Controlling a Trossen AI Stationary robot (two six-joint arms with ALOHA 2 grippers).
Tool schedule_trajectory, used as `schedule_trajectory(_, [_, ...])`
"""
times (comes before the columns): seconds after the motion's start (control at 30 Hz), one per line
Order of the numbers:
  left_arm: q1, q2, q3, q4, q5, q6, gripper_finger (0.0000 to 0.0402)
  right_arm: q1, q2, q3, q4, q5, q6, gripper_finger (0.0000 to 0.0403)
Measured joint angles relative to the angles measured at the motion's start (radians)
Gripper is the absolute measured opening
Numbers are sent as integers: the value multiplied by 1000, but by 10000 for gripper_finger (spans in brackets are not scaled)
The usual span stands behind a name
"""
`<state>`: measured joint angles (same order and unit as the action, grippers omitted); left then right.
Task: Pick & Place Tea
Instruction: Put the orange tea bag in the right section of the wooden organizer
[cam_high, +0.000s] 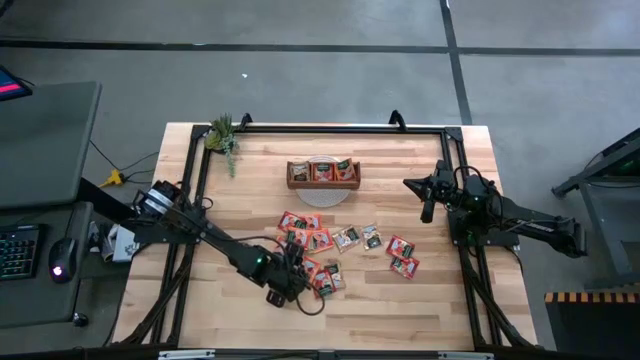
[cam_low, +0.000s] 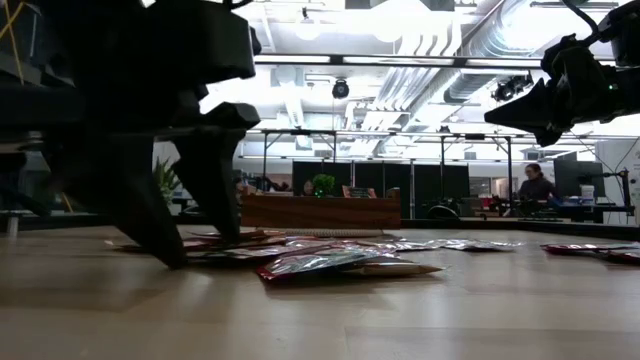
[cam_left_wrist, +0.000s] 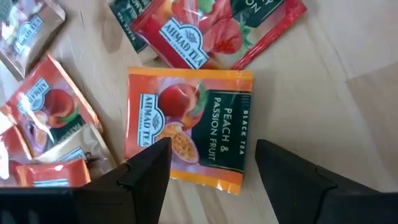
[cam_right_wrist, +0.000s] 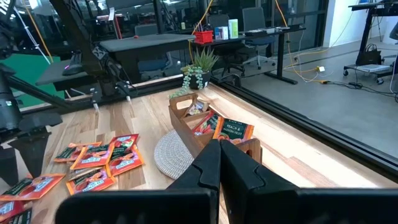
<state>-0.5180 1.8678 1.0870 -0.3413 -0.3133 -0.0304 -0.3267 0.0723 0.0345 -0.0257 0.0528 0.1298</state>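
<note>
On the bench (cam_high: 420, 300), front of centre: tea (cam_high: 330, 245), a loose scatter of small flat square sachets, mostly red and orange with a few paler ones, several overlapping; more sachets already stand on edge in the tray (cam_high: 322, 173) at the back, beside a round woven mat (cam_right_wrist: 174, 152) and a potted plant (cam_high: 222, 133). Item under the left hand (cam_high: 285, 290): one orange sachet (cam_left_wrist: 188, 127), printed "Peach & Passion Fruit", lying flat and face up, its far edge up against a red sachet (cam_left_wrist: 214, 28). Left hand: released, fingers (cam_left_wrist: 146, 171) spread wide and down at bench level, straddling the near edge of the orange sachet; nothing is gripped. Right hand (cam_high: 428, 205): clenched shut on nothing, held above the bench near the right rail, waiting. Handling, by judgement: very light, thin, glossy film, so slippery and easily pushed along the wood rather than lifted; it is flexible and likely to buckle or crinkle if pinched across the face; contents are not fragile, though crushing would crease the wrapper. Best hold, by judgement: the free near edge or a corner clear of the neighbours, fingers pressed to the wood so that one slides under the rim. Risk: the neighbouring red sachet may drag along.
</note>
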Motion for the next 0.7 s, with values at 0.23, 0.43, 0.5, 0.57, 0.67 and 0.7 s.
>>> schedule_trajectory(0.23, [0, 23, 0, 48, -2, 0, 232, 0, 0, 0, 0, 0, 0, 0])
schedule_trajectory(0.43, [1, 24, 0, 54, 12, -1, 183, 0, 0, 0, 0, 0, 0, 0])
schedule_trajectory(0.5, [1, 25, -1, 55, 16, -1, 155, 0, 0, 0, 0, 0, 0, 0])
schedule_trajectory(0.57, [1, 26, -1, 57, 21, -3, 125, 0, 0, 0, 0, 0, 0, 0])
schedule_trajectory(0.67, [0, 26, -1, 58, 27, -4, 79, 0, 0, 0, 0, 0, 0, 0])
schedule_trajectory(0.7, [0, 27, -1, 59, 30, -7, 63, 0, 0, 0, 0, 0, 0, 0])
